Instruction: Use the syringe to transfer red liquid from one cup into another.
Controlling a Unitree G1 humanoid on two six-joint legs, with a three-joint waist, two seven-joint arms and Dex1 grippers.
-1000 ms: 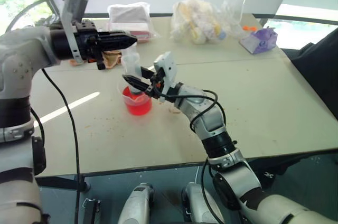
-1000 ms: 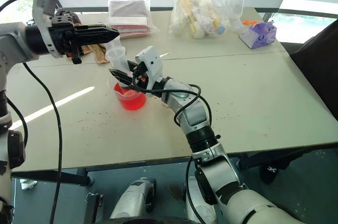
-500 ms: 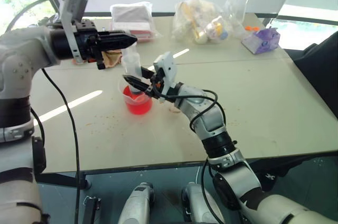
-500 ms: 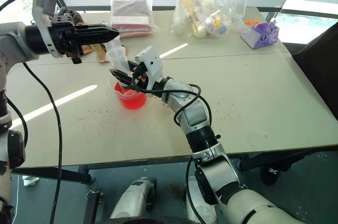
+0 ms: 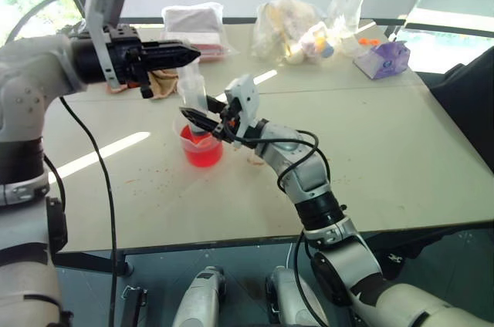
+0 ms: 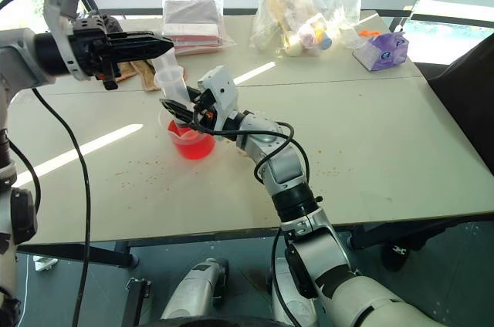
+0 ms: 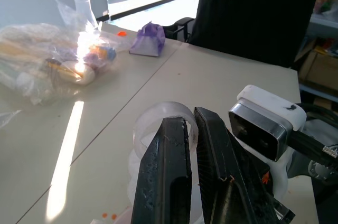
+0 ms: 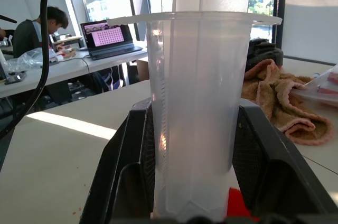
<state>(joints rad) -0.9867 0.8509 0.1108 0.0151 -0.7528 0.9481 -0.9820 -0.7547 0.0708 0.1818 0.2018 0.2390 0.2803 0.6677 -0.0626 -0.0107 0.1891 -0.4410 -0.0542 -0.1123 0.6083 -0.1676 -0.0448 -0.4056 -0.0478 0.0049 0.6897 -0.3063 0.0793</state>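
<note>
Nothing in the working area has shifted over the last second: both arms hold the same stance, and only the camera frame has drifted slightly. The syringe [image 5: 191, 96] stands upright with its nozzle end down in the spouted beaker [image 5: 201, 146], which sits on the surface [image 5: 370, 142] and holds the red liquid [image 5: 202, 151]. Right tool [image 5: 199, 120] is clamped shut across the lower barrel, fingers either side of the clear tube, forearm reaching in low and pointing slightly upward toward the robot's left. Left tool [image 5: 185, 52] is held level above it, pointing toward the robot's right, its two fingers [image 7: 168, 182] nearly closed on the round top of the plunger [image 7: 161, 129]. Judgement: this is a static hold at the draw stage; the barrel looks clear, with no red column visible in it, so the liquid is probably not yet drawn up. The receiving cup cannot be picked out with confidence among the bagged items at the far edge.
</note>
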